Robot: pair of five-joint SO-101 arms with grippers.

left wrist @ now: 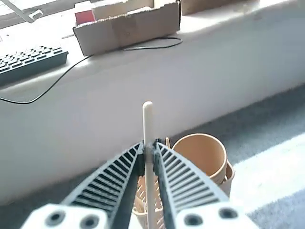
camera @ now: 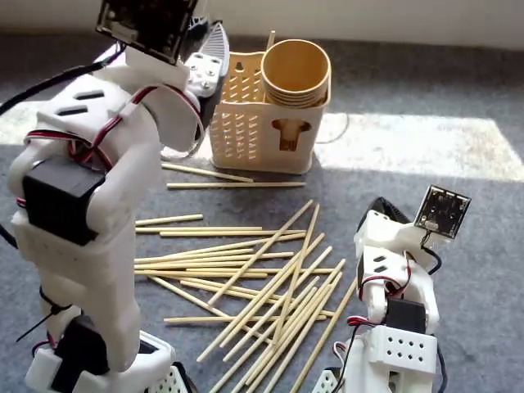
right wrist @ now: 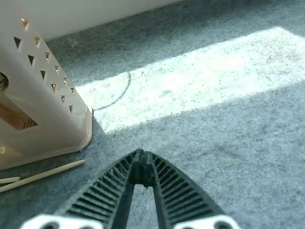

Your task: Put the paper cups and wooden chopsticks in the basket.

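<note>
A cream perforated basket (camera: 254, 135) stands at the back of the grey carpet, with a stack of paper cups (camera: 295, 72) inside and one chopstick tip (camera: 270, 38) poking out behind them. Many wooden chopsticks (camera: 262, 282) lie scattered in front of it. My left gripper (camera: 211, 59) is raised beside the basket's upper left corner. In the left wrist view this gripper (left wrist: 148, 145) is shut on an upright chopstick (left wrist: 147, 119), above the basket (left wrist: 142, 202) and next to the cups (left wrist: 202, 153). My right gripper (right wrist: 140, 168) is shut with nothing in it, low over the carpet, right of the basket (right wrist: 38, 105).
Two chopsticks (camera: 233, 182) lie just in front of the basket, one of them a chopstick (right wrist: 45, 173) near the right gripper. The right arm (camera: 401, 278) sits at the front right. A white wall ledge with a cardboard box (left wrist: 126, 24) and a keyboard (left wrist: 28, 62) lies beyond the carpet.
</note>
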